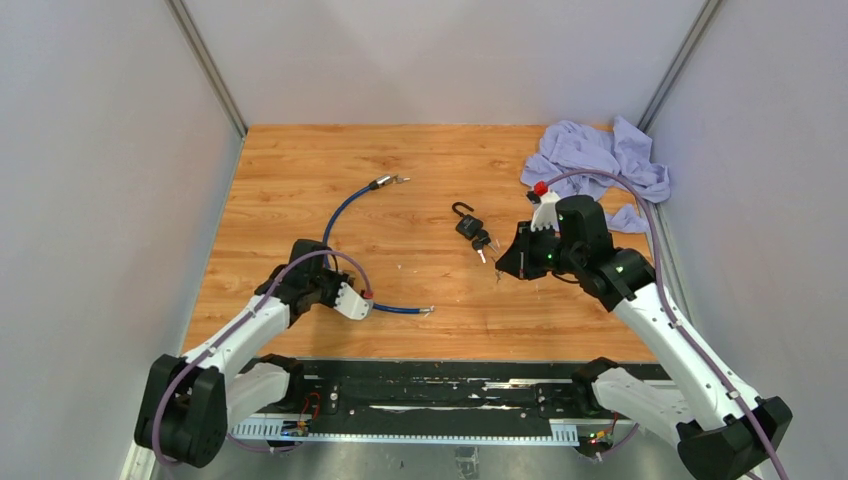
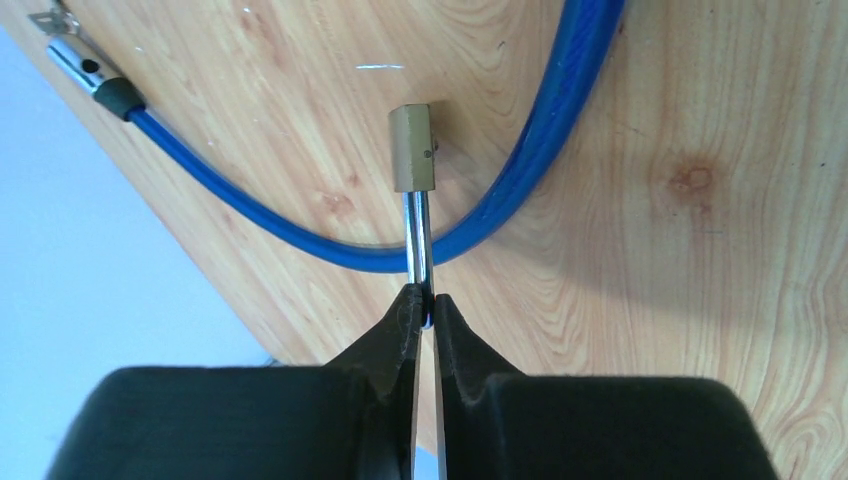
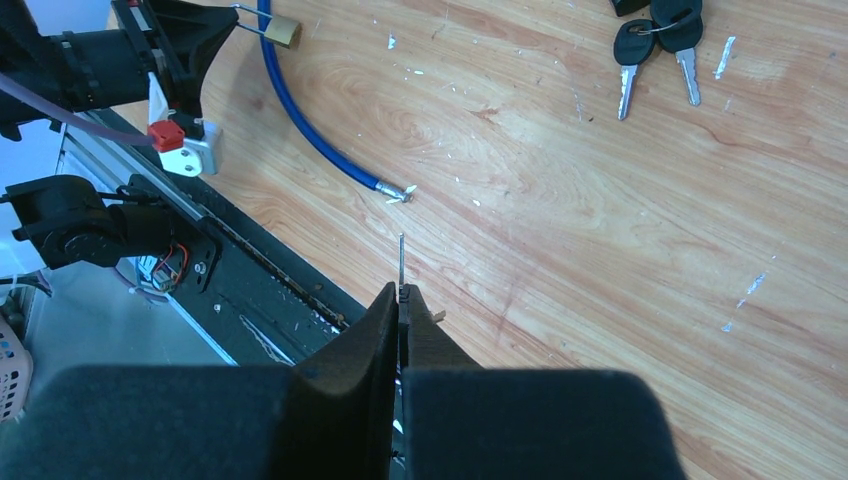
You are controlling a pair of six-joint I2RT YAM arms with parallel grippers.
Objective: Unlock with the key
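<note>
A small brass padlock (image 2: 411,148) hangs over the wooden table (image 2: 700,330) inside the loop of a blue cable (image 2: 548,140). Its steel shackle (image 2: 418,240) is pinched between the tips of my left gripper (image 2: 426,308), which is shut on it. The right wrist view shows the same padlock (image 3: 283,32) at the top left, in front of the left arm's fingers (image 3: 195,35). My right gripper (image 3: 401,300) is shut on a thin key (image 3: 400,262), seen edge-on with its blade sticking out past the fingertips. That gripper (image 1: 503,268) hovers right of centre, well apart from the brass padlock.
A black padlock (image 1: 466,224) with a bunch of black-headed keys (image 1: 484,241) lies mid-table. The blue cable (image 1: 338,215) curves across the left half, one end (image 1: 428,311) near the front edge. A crumpled lilac cloth (image 1: 600,160) sits at the back right. Walls enclose the table.
</note>
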